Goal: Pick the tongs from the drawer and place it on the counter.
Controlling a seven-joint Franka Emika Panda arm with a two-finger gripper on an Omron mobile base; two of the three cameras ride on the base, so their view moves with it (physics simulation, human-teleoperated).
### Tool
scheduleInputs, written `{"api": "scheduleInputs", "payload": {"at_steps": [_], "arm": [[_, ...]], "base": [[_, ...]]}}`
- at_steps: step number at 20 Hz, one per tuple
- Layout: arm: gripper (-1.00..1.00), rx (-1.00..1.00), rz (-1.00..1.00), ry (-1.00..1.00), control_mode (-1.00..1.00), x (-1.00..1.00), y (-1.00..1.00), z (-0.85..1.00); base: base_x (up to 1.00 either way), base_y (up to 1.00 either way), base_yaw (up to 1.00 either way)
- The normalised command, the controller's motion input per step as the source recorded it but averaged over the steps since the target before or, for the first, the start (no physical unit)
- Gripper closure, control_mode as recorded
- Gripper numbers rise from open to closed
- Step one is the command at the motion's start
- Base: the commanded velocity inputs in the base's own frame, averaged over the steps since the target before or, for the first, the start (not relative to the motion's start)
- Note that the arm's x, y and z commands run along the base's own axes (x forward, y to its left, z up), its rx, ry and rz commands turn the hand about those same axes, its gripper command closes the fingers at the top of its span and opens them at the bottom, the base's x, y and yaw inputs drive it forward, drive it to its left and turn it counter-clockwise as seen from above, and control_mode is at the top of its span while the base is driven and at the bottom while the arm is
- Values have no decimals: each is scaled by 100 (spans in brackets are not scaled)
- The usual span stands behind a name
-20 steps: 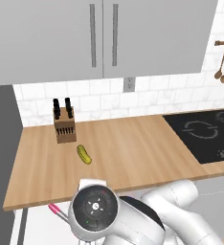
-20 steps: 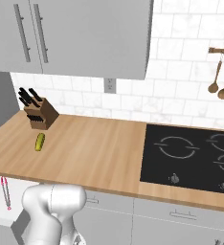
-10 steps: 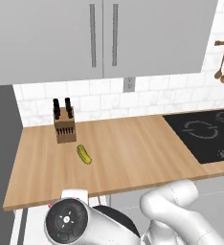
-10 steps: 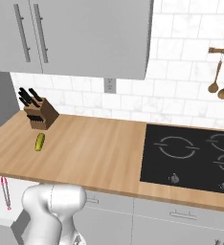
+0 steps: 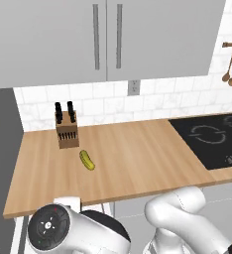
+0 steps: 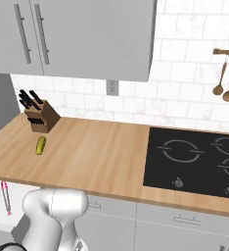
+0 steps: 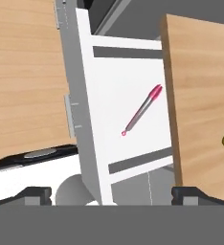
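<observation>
Grey upper cabinets (image 5: 103, 37) with long bar handles are hung above a white tiled wall (image 6: 185, 105). An outlet (image 5: 134, 87) is set just below them. Wooden spoons (image 6: 224, 83) are hung right of the cabinets.

The arm (image 5: 177, 218) is glossy white with rounded, bulbous links, and one joint ends in a dark round cap (image 5: 48, 227) with small coloured dots.

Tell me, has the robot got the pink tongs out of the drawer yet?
Not yet. Done: the drawer is pulled open. In hand: nothing; the tool hovers over the drawer, fingers wide apart, and the tongs lie alone on its white floor. Left: go down, grab them, and set them on the counter near the pickle.
</observation>
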Motion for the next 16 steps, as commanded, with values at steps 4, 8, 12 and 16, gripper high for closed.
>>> {"api": "scheduleInputs", "payload": {"at_steps": [4,8,12,16], "arm": [[-100,-4,0,5,-100,0,6,-13],[-100,-3,0,8,-100,8,1,-46],[-100,0,-2,18,-100,32,-3,-58],[-100,0,-1,23,-100,25,0,-36]], "base": [[0,0,0],[0,0,0],[0,0,0],[0,0,0]]}}
